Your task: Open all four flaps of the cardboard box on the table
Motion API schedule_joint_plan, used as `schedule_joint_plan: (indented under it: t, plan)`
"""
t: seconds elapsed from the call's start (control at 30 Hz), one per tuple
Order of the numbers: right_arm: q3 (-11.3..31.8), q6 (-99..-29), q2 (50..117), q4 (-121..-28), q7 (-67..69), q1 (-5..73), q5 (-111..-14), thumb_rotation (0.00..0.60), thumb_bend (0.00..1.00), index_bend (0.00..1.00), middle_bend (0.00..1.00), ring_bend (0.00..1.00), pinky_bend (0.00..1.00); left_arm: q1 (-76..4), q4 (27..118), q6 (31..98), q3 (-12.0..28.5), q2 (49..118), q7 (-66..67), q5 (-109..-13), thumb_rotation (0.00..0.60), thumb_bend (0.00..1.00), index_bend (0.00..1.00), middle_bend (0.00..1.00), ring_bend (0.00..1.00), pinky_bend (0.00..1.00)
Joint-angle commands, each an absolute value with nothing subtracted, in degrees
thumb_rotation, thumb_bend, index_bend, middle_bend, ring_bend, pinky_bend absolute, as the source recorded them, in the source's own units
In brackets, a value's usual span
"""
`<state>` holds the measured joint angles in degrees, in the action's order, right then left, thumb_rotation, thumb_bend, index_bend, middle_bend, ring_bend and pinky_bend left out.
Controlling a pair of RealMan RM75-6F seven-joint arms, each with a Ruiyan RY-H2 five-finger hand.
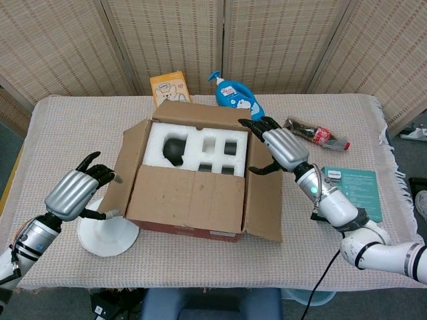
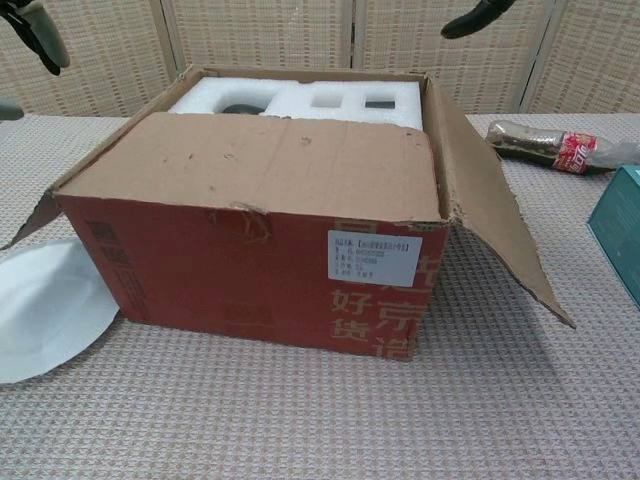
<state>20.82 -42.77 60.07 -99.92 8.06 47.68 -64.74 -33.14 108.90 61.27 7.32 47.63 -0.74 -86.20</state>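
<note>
Box (image 1: pixel 193 177) sits mid-desk (image 1: pixel 200 267) with foam (image 1: pixel 200 143) showing in its mouth. Your right hand (image 1: pixel 277 147) hovers over the box's right rear corner, fingers spread, gripping nothing. Your left hand (image 1: pixel 77 190) hangs just off the left flap (image 1: pixel 130 163), fingers loosely apart, also holding nothing.

Three flaps look folded out: left, right (image 1: pixel 263 190) and rear (image 1: pixel 200 112). The front flap (image 1: pixel 187 193) is the one to judge, and its long axis runs left to right across the box. It lies toward you from both hands, below and left of the right hand, right of the left one. Neither hand is clearly nearer; the left is lower and already level with that edge.

From the head view the front flap could pass for hanging down outside. The chest view settles it: the flap (image 2: pixel 260 165) still slopes over the front of the foam, not yet thrown clear. That view shows only dark fingertips of each hand at its top edge, while the head view gives you both hands whole
</note>
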Motion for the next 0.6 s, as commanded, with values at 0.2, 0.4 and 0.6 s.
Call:
schedule_joint_plan:
  t: [0.2,0.4,0.6]
  plan:
    - [18.27,-36.80,59.87,-102.67,11.74,48.40,-64.17,0.600,0.14,0.02,0.23,0.12,0.00,-33.00,109.15,61.78,7.36,48.12,-0.30,-86.74,0.460,0.22,0.36,0.37,0.28,0.00]
    - [18.46,-31.88,60.92,-102.07,14.74,50.89,-61.68,0.575,0.12,0.02,0.24,0.11,0.00,-32.66,109.14,62.20,7.33,48.00,-0.40,-86.78,0.456,0.22,0.36,0.37,0.28,0.00]
    - [18.35,-27.38,62.49,-100.38,17.33,53.10,-60.44,0.571,0.12,0.02,0.24,0.10,0.00,-32.50,108.69,61.90,7.06,48.25,-0.48,-86.64,0.454,0.22,0.36,0.37,0.28,0.00]
